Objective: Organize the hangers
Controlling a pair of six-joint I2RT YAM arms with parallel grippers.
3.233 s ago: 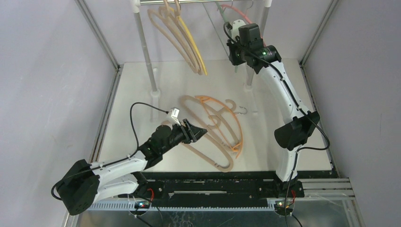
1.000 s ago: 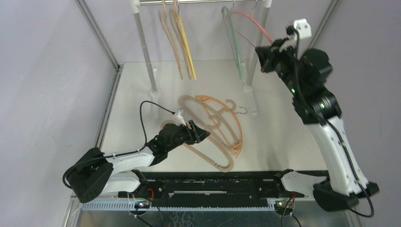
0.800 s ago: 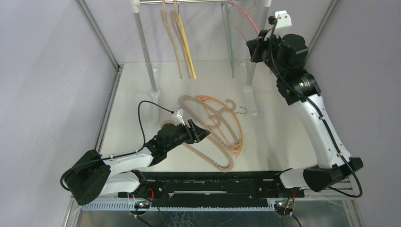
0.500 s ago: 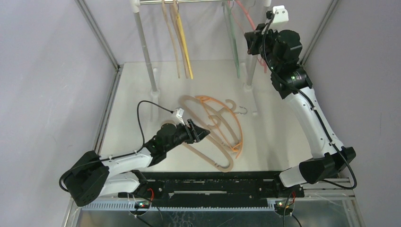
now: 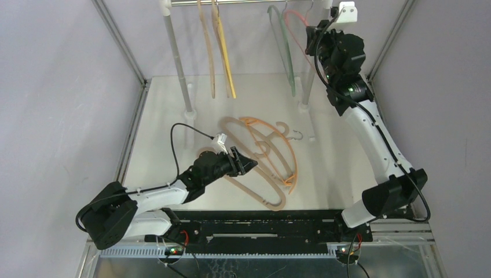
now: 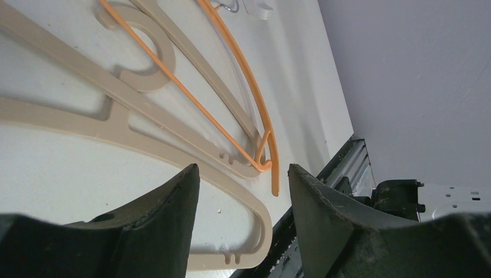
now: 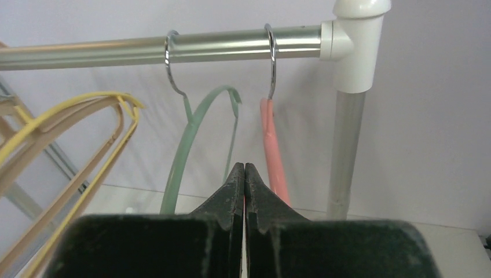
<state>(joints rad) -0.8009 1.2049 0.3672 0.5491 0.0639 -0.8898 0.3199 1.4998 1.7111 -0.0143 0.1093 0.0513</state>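
The right gripper is held high before the silver metal rail. Its fingers are clenched on what appears to be a lower strand of the thin pink hanger, which is hooked on the rail beside the thin green hanger. Further left, thick beige plastic hangers and a thin yellow hanger are hung. The left gripper is held low over the white table, fingers spread and empty. Just beyond it, two beige hangers and a thin orange hanger are laid overlapping.
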